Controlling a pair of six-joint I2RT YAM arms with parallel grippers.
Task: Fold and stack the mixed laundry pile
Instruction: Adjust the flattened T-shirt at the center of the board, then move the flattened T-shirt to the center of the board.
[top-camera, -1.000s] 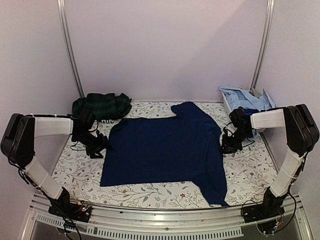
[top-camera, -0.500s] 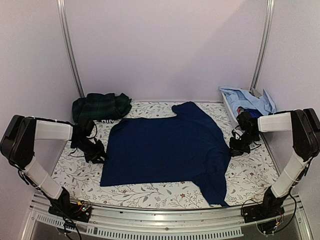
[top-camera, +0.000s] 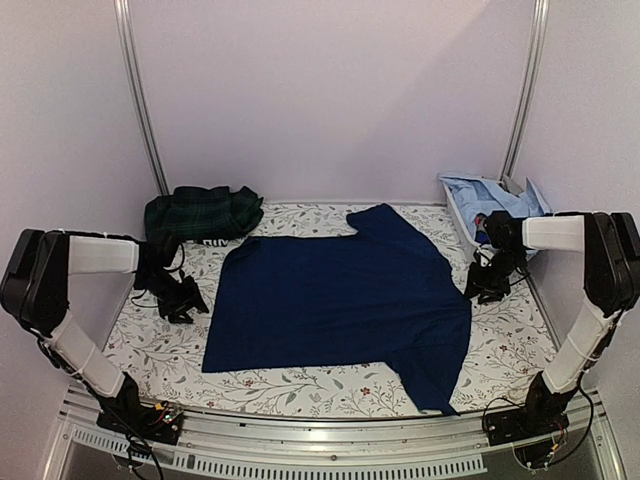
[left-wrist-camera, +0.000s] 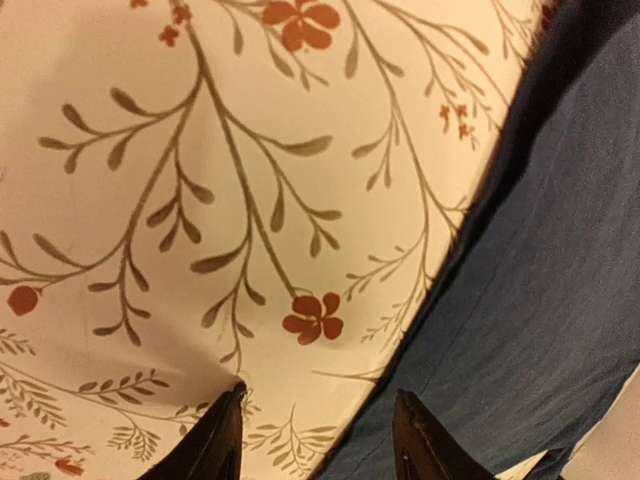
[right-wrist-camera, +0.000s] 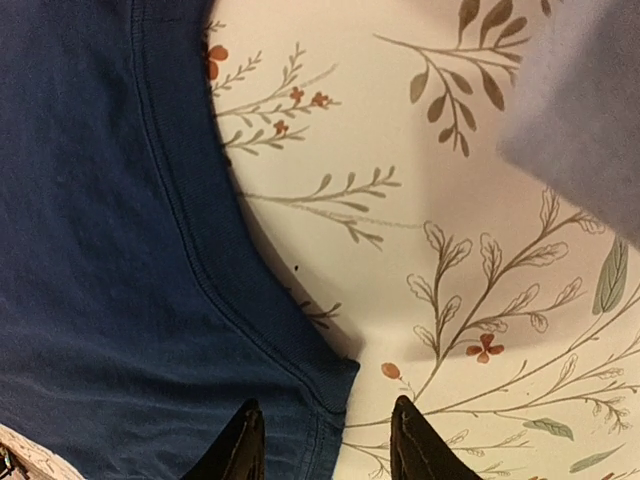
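A navy blue T-shirt (top-camera: 340, 300) lies spread flat in the middle of the floral sheet. My left gripper (top-camera: 183, 301) sits low just off its left edge. In the left wrist view my left gripper (left-wrist-camera: 320, 438) is open, and the T-shirt (left-wrist-camera: 560, 280) edge runs between the fingertips. My right gripper (top-camera: 490, 285) is at the shirt's right edge. The right wrist view shows my right gripper (right-wrist-camera: 325, 440) open over a hemmed corner of the T-shirt (right-wrist-camera: 120, 260). A dark green plaid piece (top-camera: 200, 213) lies bunched at the back left. Light blue shirts (top-camera: 497, 198) are heaped at the back right.
The white sheet with leafy vines (top-camera: 150, 350) covers the table. The light blue shirts rest in a white bin (top-camera: 459, 214) by the right wall. Metal posts (top-camera: 140, 100) stand at the back corners and a rail (top-camera: 330, 430) runs along the near edge.
Both grippers have moved outward, away from each other. The navy T-shirt's right side has been drawn further right and lies flatter. Both grippers now stand open.
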